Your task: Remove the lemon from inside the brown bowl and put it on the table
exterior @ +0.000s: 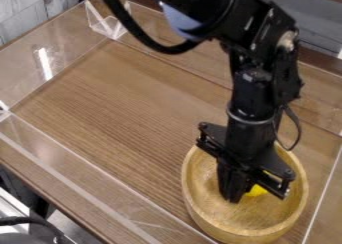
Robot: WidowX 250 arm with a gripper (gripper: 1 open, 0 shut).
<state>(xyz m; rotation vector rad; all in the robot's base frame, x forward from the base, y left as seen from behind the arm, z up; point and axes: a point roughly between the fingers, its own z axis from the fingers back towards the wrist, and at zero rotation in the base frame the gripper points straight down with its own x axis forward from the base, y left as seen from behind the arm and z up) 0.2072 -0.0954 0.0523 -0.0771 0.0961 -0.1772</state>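
The brown bowl [203, 214] sits on the table [120, 108] near the front right corner. My black gripper [246, 191] points straight down into the bowl, a little above its floor. Its fingers are shut in front of the lemon [257, 192], of which only a small bright yellow patch shows to the right of the fingertips. The rest of the lemon is hidden by the fingers.
Clear acrylic walls [54, 63] run along the table's left, back and front edges. A black cable loops from the arm above the back of the table. Bare wood-grain tabletop stretches to the left of the bowl.
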